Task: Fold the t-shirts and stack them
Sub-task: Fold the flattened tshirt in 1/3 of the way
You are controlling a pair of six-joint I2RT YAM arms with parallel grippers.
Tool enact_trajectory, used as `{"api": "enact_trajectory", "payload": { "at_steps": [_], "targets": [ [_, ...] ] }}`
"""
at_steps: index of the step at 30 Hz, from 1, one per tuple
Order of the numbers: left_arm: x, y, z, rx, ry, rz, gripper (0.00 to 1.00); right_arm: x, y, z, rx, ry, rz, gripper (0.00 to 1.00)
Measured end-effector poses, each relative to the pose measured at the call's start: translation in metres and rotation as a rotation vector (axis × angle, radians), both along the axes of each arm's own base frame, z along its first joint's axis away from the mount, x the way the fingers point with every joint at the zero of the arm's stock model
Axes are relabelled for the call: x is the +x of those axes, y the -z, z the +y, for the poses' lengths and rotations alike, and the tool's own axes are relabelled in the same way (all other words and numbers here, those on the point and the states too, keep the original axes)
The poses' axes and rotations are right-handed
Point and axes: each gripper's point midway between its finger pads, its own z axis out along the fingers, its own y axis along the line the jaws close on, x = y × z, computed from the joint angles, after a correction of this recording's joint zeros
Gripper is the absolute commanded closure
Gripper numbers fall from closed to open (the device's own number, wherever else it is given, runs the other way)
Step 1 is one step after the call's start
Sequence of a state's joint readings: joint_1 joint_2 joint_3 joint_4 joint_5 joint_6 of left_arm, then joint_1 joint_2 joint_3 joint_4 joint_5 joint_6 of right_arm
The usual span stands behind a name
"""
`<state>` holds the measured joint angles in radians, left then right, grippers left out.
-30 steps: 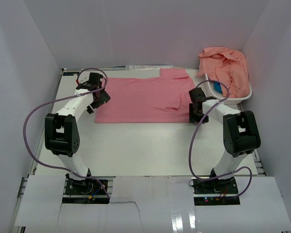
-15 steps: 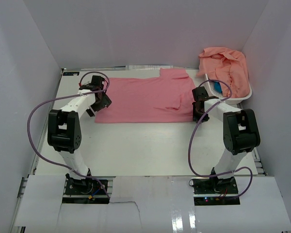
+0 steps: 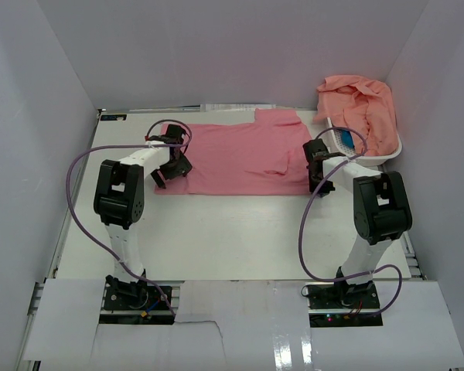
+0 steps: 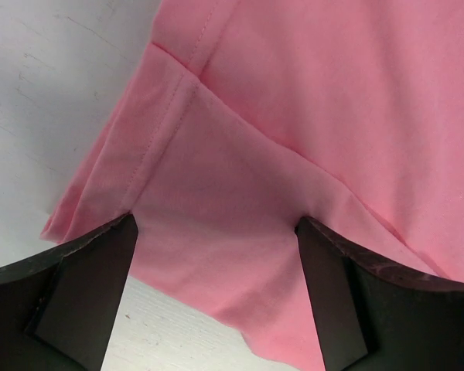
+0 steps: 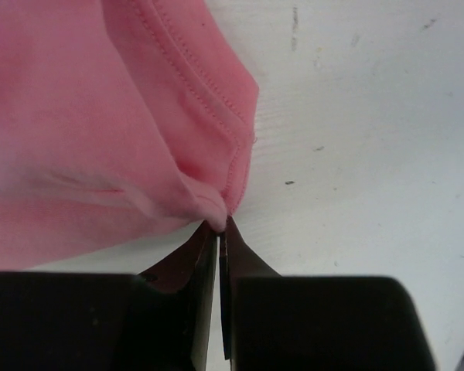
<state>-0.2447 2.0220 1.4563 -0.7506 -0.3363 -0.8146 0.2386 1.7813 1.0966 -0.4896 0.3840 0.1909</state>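
Location: pink t-shirt lies spread flat on the far half of the worktop, between the two arms. The peach t-shirts are heaped in the white basket at far right.
Left tool: jaws wide, poised over the shirt's near left corner; cloth sits between them, not pinched.
Right tool: closed tight, with a small fold of the near right hem nipped at its tips.
Handling: light, thin and limp; I expect it to sag and drag rather than slip. Corners and stitched hems look like the best hold.
Edges: near hem runs straight; a sleeve appears folded in toward the right.
Room: bare worktop lies nearer the arms for folding. White walls close three sides, and the basket is near the right tool.
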Motion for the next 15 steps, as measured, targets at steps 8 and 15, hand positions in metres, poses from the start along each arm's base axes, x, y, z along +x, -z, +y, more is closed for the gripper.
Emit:
{"api": "enact_trajectory", "payload": {
  "at_steps": [8, 15],
  "targets": [
    [0.0, 0.001, 0.0, -0.002, -0.007, -0.003, 0.05, -0.012, 0.001, -0.01, -0.314, -0.002, 0.051, 0.92],
    [-0.011, 0.0, 0.006, 0.013, -0.032, -0.024, 0.04, -0.02, -0.004, -0.024, -0.395, 0.047, 0.058, 0.92]
  ]
}}
